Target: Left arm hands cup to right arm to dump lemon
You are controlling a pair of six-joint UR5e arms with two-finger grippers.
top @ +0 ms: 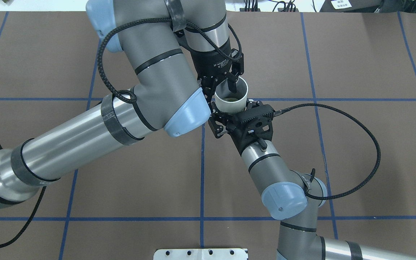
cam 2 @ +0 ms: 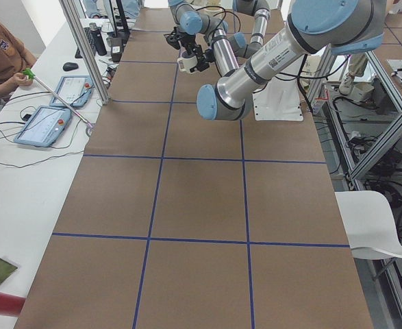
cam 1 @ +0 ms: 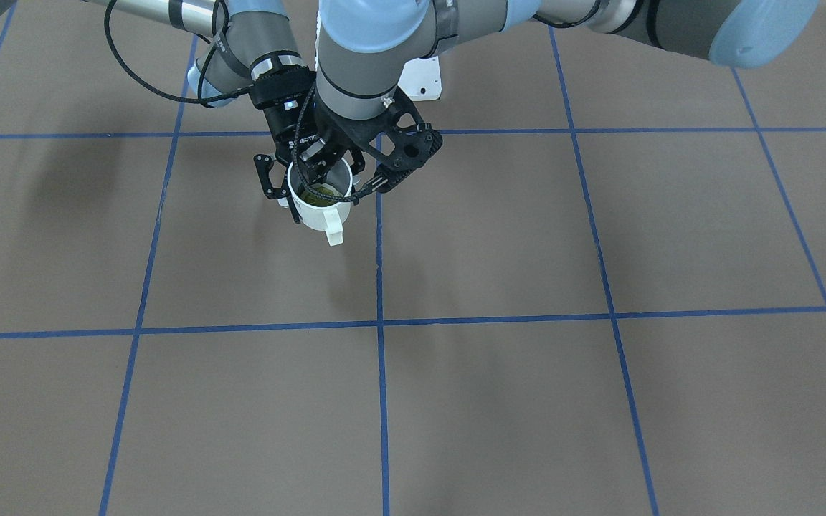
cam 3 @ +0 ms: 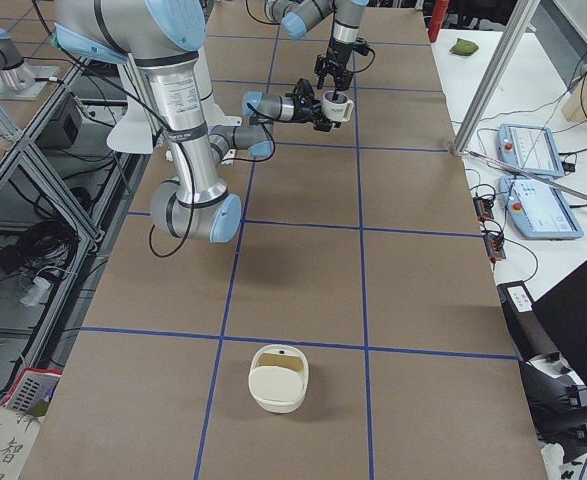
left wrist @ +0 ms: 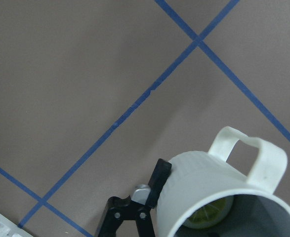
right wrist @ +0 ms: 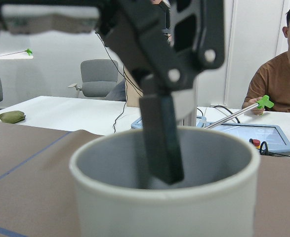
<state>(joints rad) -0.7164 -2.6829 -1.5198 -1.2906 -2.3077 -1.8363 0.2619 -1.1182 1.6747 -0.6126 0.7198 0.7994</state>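
Observation:
The white cup (cam 1: 316, 211) hangs upright above the brown table, handle pointing away from the robot. The yellow-green lemon (cam 1: 321, 193) lies inside it and also shows in the left wrist view (left wrist: 209, 215). My left gripper (cam 1: 327, 175) comes down from above, opening at the cup's rim (top: 229, 104) with one finger inside (right wrist: 159, 143). My right gripper (cam 1: 312, 204) reaches in from the robot's side with its fingers on either side of the cup's body. One pad (left wrist: 160, 183) lies against the wall.
A white base plate (cam 1: 424, 79) sits behind the arms. A beige basket (cam 3: 278, 378) stands far off towards the table's right end. Seated operators (right wrist: 278, 74) and tablets (cam 3: 538, 210) are at the side bench beyond the table.

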